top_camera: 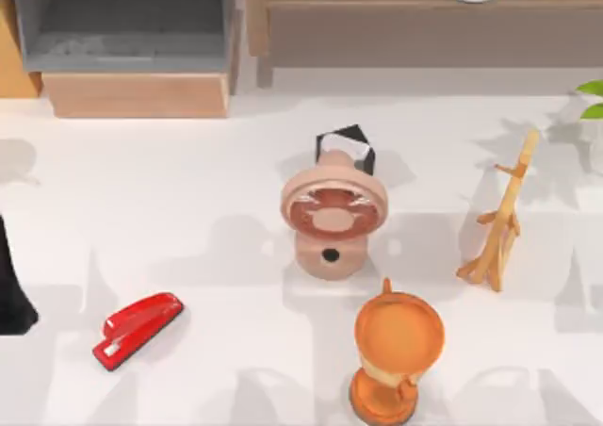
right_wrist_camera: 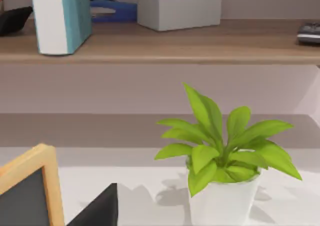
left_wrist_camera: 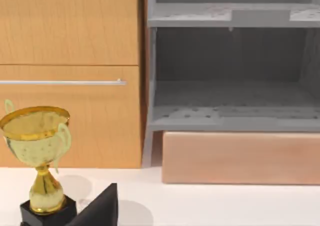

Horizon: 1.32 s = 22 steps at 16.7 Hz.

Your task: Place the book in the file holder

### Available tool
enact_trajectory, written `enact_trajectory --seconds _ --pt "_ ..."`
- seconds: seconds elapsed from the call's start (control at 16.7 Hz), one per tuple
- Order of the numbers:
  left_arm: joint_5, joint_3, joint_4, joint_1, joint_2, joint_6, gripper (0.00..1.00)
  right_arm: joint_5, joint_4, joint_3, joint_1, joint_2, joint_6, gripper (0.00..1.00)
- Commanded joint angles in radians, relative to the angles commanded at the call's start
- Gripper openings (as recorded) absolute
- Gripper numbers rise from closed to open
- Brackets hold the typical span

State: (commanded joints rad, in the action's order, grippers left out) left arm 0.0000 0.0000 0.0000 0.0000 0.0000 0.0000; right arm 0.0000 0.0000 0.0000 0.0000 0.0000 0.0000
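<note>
The white table [top_camera: 188, 209] carries the grey file holder [top_camera: 122, 30] on its wooden base at the back left, and a long wooden shelf [top_camera: 424, 11] at the back right. The book [right_wrist_camera: 62, 16] stands upright on that shelf, well apart from the file holder. On the table sit a pink desk fan [top_camera: 332, 214], an orange trophy [top_camera: 396, 355], a wooden easel [top_camera: 499, 219] and a red stapler [top_camera: 137, 330]. Whether either gripper is wide or narrow cannot be told.
</note>
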Motion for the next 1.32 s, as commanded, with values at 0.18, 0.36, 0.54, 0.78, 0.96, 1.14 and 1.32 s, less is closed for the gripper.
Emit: enact_trajectory --seconds 0.18,0.36,0.54,0.78,0.96,1.14,1.32 --pt "-0.004 0.009 0.003 -0.006 0.009 0.000 1.00 0.000 0.000 0.000 0.000 0.000 0.000 1.00" --pt "-0.040 0.095 0.026 -0.058 0.098 0.001 1.00 0.000 0.000 0.000 0.000 0.000 0.000 1.00" --pt "-0.112 0.268 0.065 -0.149 0.283 0.004 1.00 0.000 0.000 0.000 0.000 0.000 0.000 1.00" --pt "-0.251 0.592 0.128 -0.300 0.642 0.010 1.00 0.000 0.000 0.000 0.000 0.000 0.000 1.00" --pt "-0.369 0.884 0.170 -0.420 0.966 0.016 1.00 0.000 0.000 0.000 0.000 0.000 0.000 1.00" --pt "-0.489 1.194 0.204 -0.540 1.321 0.022 1.00 0.000 0.000 0.000 0.000 0.000 0.000 1.00" --pt "-0.598 1.506 0.228 -0.654 1.682 0.026 1.00 0.000 0.000 0.000 0.000 0.000 0.000 1.00"
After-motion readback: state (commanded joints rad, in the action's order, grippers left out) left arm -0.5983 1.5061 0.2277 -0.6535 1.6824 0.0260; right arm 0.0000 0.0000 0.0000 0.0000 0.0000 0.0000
